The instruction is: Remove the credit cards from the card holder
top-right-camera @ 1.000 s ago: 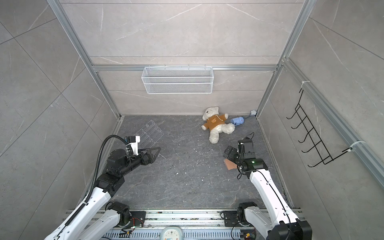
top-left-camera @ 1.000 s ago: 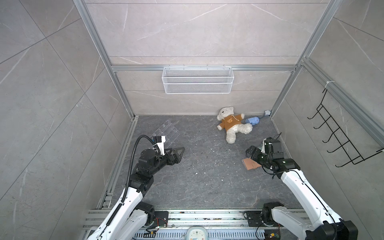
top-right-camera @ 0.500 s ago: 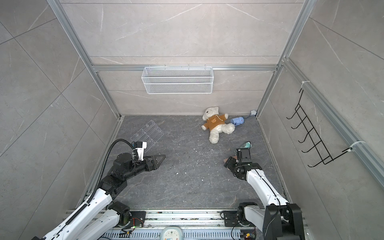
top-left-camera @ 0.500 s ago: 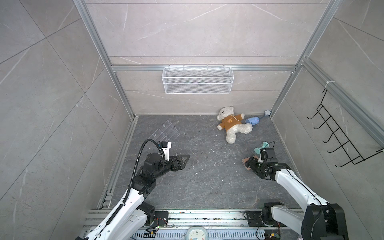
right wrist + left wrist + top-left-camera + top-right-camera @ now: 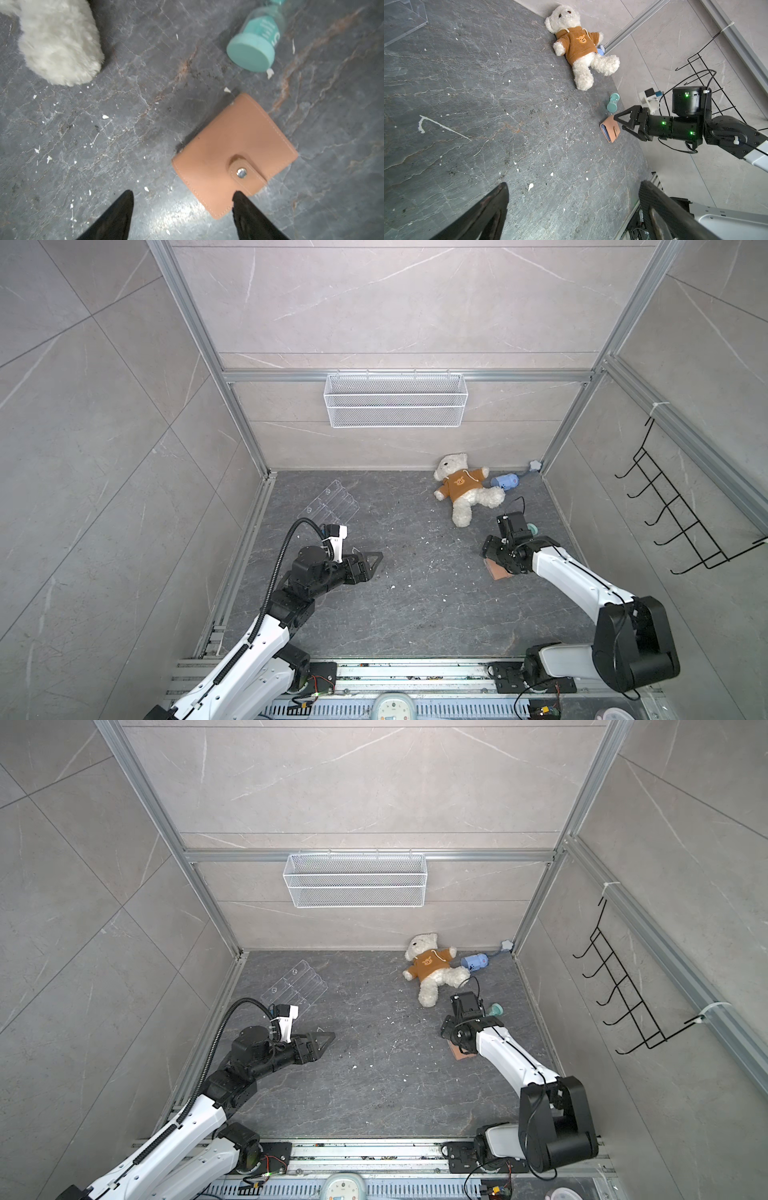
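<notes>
Right wrist view: the tan card holder point(image 5: 232, 153) lies shut on the grey floor point(image 5: 83, 135), strap point(image 5: 245, 172) snapped; blue sleeves point(image 5: 604, 131) peek from its edge only in the left wrist view, credit cards out of sight. Right gripper point(image 5: 182, 193) hangs over its corner, jaws apart, one fingertip point(image 5: 239, 199) at the strap edge. A teal-capped item point(image 5: 253, 47) and teddy bear point(image 5: 577, 47) lie close by. Left gripper point(image 5: 574, 184), spread wide and holding nothing, hovers well apart near the clear rack point(image 5: 332, 506).
</notes>
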